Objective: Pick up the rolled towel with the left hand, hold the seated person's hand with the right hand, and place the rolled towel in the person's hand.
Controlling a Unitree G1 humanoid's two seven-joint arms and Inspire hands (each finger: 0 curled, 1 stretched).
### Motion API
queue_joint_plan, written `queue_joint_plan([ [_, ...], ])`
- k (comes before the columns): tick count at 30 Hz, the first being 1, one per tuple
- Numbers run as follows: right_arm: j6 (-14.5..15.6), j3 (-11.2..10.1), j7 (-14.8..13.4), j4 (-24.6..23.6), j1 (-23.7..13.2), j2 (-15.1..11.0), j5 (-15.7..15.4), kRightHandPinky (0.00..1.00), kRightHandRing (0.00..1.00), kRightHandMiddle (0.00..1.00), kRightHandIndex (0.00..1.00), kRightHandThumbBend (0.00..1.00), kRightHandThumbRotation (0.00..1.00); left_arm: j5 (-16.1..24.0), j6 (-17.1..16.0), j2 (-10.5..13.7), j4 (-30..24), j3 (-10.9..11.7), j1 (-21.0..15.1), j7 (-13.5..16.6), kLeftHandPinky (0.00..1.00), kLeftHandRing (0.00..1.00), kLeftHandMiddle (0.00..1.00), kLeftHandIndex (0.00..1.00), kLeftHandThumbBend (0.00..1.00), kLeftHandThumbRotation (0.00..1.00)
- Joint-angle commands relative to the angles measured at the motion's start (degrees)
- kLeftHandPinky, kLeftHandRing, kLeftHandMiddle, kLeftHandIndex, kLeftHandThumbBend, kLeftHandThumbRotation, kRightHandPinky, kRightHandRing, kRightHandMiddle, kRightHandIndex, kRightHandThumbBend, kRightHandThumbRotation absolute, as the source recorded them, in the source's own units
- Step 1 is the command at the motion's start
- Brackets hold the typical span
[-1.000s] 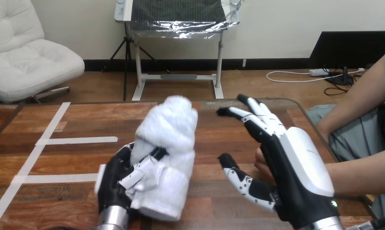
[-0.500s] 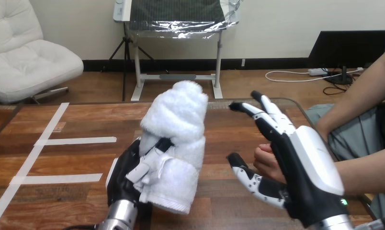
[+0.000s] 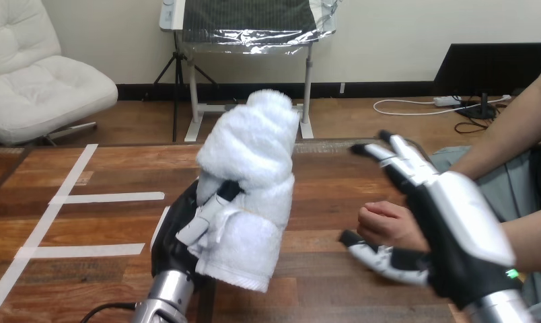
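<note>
One rolled towel [image 3: 254, 161] gripped by left hand [image 3: 180, 235].

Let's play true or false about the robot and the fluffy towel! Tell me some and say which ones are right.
1. The left hand has its fingers curled round the rolled towel. True.
2. The rolled towel lies in the person's hand. False: the left hand holds it, apart from the person's hand.
3. The right hand is open, with straight fingers. True.
4. The rolled towel is blue. False: it is white.
5. White tape strips lie on the table. True.
</note>
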Motion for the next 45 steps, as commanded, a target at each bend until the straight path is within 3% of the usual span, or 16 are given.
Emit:
queue_joint_plan([
  [1, 2.18, -3.44, 1.52, -3.34, -5.03, -2.41, -1.08, 0.93, 0.99, 1.0, 0.89, 0.68, 0.0, -1.43, 0.86, -3.4, -5.22, -0.08, -2.31, -1.81, 0.28, 0.35, 0.42, 0.48, 0.86, 0.01],
  [5, 3.74, -4.82, 3.16, -3.28, -5.82, -4.14, -1.86, 0.89, 0.97, 0.99, 0.89, 0.73, 0.0, -1.16, 1.57, -3.55, -6.47, -0.47, -2.06, -1.33, 0.28, 0.34, 0.41, 0.48, 0.88, 0.02],
  [12, 8.95, -6.79, 8.38, -4.13, -7.02, -6.54, -2.45, 0.88, 0.97, 0.98, 0.91, 0.76, 0.0, -0.03, 2.11, -3.95, -8.32, -1.22, -1.69, 0.08, 0.27, 0.33, 0.41, 0.47, 0.89, 0.02],
  [24, 15.95, -9.58, 17.31, -3.13, -10.2, -13.62, -4.37, 0.88, 0.95, 0.96, 0.9, 0.81, 0.0, 0.7, 1.64, -4.08, -9.01, -2.13, -1.76, 0.41, 0.27, 0.33, 0.4, 0.46, 0.9, 0.02],
  [35, 18.23, -9.32, 21.62, 0.19, -13.08, -18.98, -6.14, 0.87, 0.93, 0.93, 0.88, 0.83, 0.0, 2.44, 0.15, -3.8, -8.15, -2.41, -2.1, -0.3, 0.27, 0.33, 0.4, 0.47, 0.9, 0.05],
  [45, 20.53, -7.77, 27.45, 3.3, -16.45, -23.49, -8.32, 0.87, 0.94, 0.94, 0.88, 0.83, 0.0, 2.85, -0.22, -3.7, -8.26, -2.52, -1.98, -0.21, 0.27, 0.32, 0.4, 0.47, 0.9, 0.06],
])
